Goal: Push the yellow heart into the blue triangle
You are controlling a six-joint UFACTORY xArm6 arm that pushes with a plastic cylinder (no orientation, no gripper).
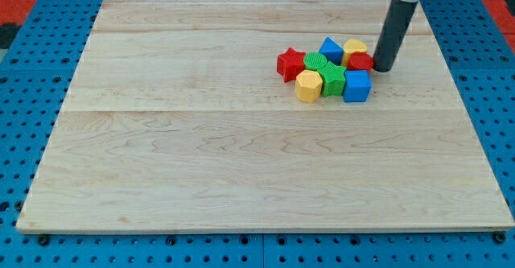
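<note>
The yellow heart (355, 49) lies at the upper right of a tight cluster, touching the blue triangle (331, 50) on its left. My tip (381, 68) rests on the board just right of the cluster, next to a red block (360, 62) and below-right of the yellow heart. The rod rises from the tip toward the view's top right.
The cluster also holds a red star (290, 64), a yellow hexagon (307, 85), two green blocks (315, 62) (331, 81) and a blue cube (356, 85). All lie on the wooden board (201, 155), whose right edge is near the rod.
</note>
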